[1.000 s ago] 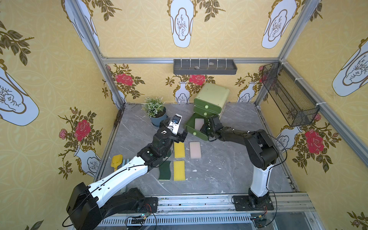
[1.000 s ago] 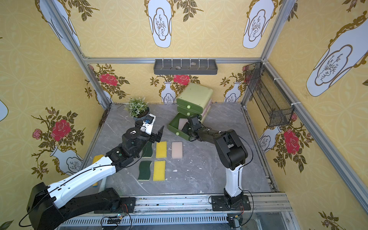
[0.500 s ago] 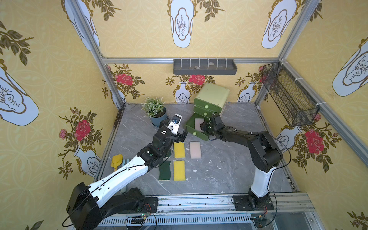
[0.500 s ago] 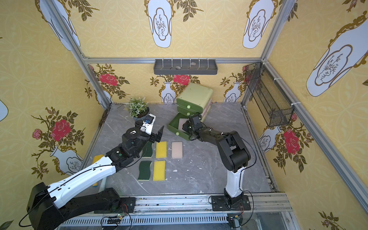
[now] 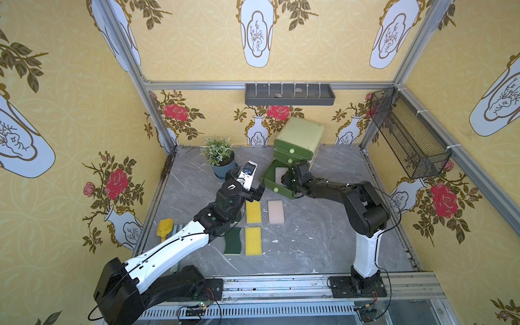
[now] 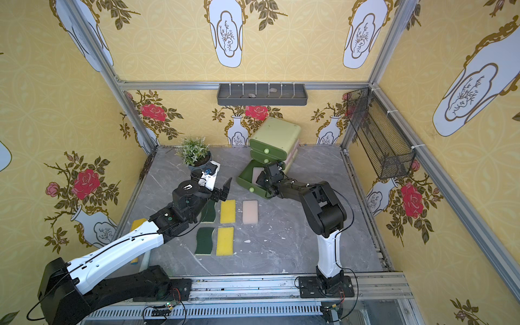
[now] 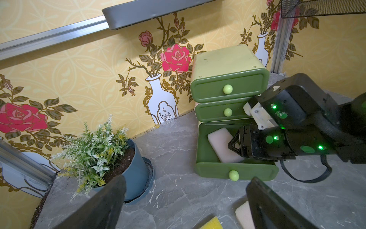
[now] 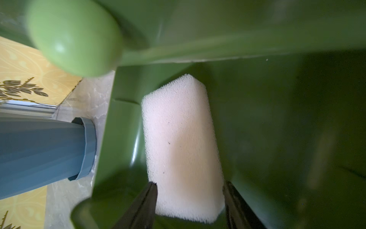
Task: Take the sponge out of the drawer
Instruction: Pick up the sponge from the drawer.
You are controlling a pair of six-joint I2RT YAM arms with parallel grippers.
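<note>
1. The grey marbled table (image 5: 323,247) is carrying everything, and it is closed in by yellow flowered walls.
2. The left arm (image 5: 180,247), white and black, is lying stretched from the near left corner toward the middle of the table.
3. The right arm (image 5: 363,208) is standing at the near right and is bending over toward the back of the table.
4. The green cabinet (image 5: 301,135) is standing at the back wall, turned at an angle; its two upper drawers are sitting closed.
5. The bottom drawer (image 7: 213,170) is standing pulled out, with its round knob facing the front.
6. The plant (image 5: 218,149) in a blue pot is standing just beside the drawer, on the left arm's side.
7. In front of the drawer, some sponges are lying flat on the table: a pink sponge (image 5: 275,211), two yellow sponges (image 5: 253,211) and two dark green sponges (image 5: 233,244).
8. The left gripper (image 7: 186,204) is hanging above these sponges, near the drawer front but apart from it. Its two fingers (image 7: 273,208) are standing wide apart and are holding nothing.
9. The pale sponge (image 8: 182,142) is lying flat inside the drawer, on its floor and slightly slanted to the walls.
10. The right gripper (image 8: 190,182) is hanging low inside the drawer, at the near end of the pale sponge. Its fingers (image 8: 152,198) are standing apart, one along each long side of this sponge, and the foam is not looking squeezed.
</note>
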